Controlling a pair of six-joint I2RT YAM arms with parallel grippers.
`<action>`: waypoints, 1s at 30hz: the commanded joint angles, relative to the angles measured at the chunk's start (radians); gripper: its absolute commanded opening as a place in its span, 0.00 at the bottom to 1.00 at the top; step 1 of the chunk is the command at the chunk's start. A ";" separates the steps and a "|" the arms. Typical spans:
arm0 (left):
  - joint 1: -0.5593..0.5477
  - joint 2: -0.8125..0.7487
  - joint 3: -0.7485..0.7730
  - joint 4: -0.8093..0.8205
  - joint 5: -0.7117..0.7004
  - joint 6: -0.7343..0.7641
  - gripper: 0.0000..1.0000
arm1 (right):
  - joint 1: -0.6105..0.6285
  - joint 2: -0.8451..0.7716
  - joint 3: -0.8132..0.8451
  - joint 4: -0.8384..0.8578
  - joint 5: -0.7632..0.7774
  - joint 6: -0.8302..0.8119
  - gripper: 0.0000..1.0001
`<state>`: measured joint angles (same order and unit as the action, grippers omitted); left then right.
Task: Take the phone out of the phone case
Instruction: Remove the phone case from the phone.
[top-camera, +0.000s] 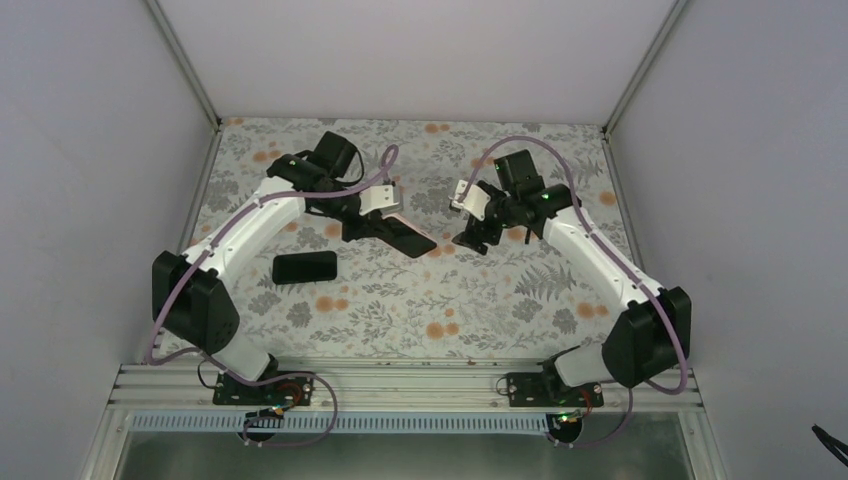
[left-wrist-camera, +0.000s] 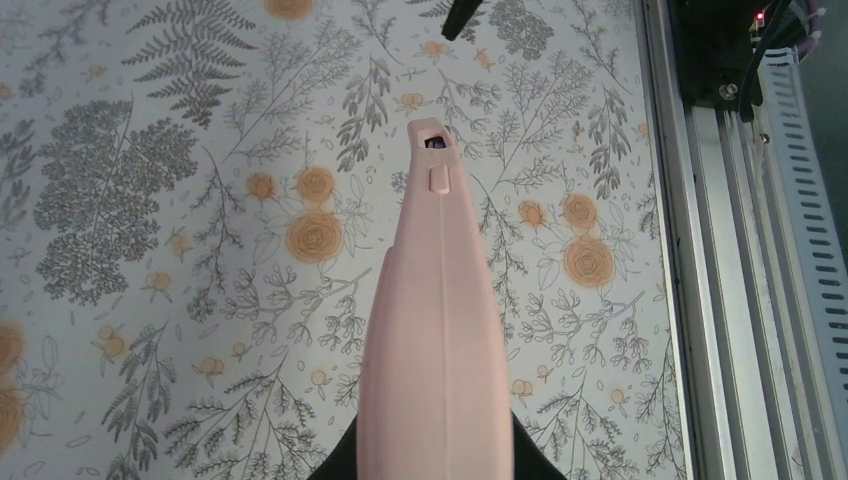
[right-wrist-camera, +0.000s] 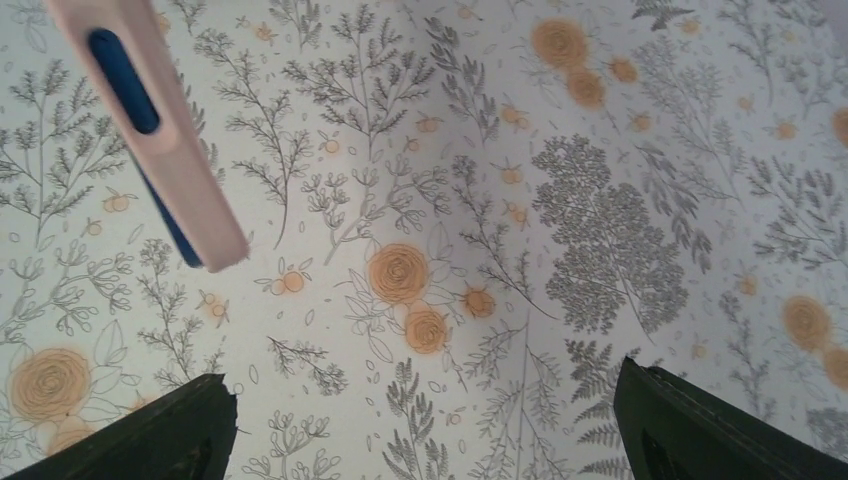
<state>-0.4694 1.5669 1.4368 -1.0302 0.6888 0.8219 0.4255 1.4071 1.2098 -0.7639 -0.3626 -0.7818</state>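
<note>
Phone case (left-wrist-camera: 437, 330), pink and seen edge-on, hangs in the air over the middle of the floral surface (top-camera: 400, 320). The left fingers (left-wrist-camera: 338, 468) stand narrow and clamp it at its near end. The right fingers (right-wrist-camera: 190, 430) are spread wide and hold nothing. They are near the case's free end but apart from it, and the case lies off to one side of their gap, not inside it. We see three main risks from here. If the right fingers close where they are, they will miss, or they will pinch the case wall together with the phone (right-wrist-camera: 120, 65), so that pulling drags both. The left hold is at one end only, so a firm tug could slide the soft case out of it or twist it sideways. A phone that pops free in mid-air, with nothing under it but the surface, could drop. As for what holds what, the case is the only container here. Blue shows through a slot in its side wall and along its lower edge, so we judge that the phone is seated inside. A dark slab (top-camera: 305, 267) lies flat on the surface beside the left arm, in no container. From above we cannot tell what it is.
</note>
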 joint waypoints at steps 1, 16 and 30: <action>-0.009 0.018 0.048 0.019 0.038 -0.005 0.02 | 0.023 0.007 -0.017 0.001 -0.060 0.007 0.97; -0.025 0.018 0.069 0.010 0.032 -0.015 0.02 | 0.068 0.069 0.013 0.052 -0.041 0.036 0.95; -0.051 0.001 0.066 -0.011 0.022 -0.015 0.02 | 0.061 0.090 -0.001 0.125 0.048 0.035 0.95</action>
<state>-0.4995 1.5990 1.4754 -1.0275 0.6575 0.8055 0.4862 1.4788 1.2034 -0.7067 -0.3607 -0.7521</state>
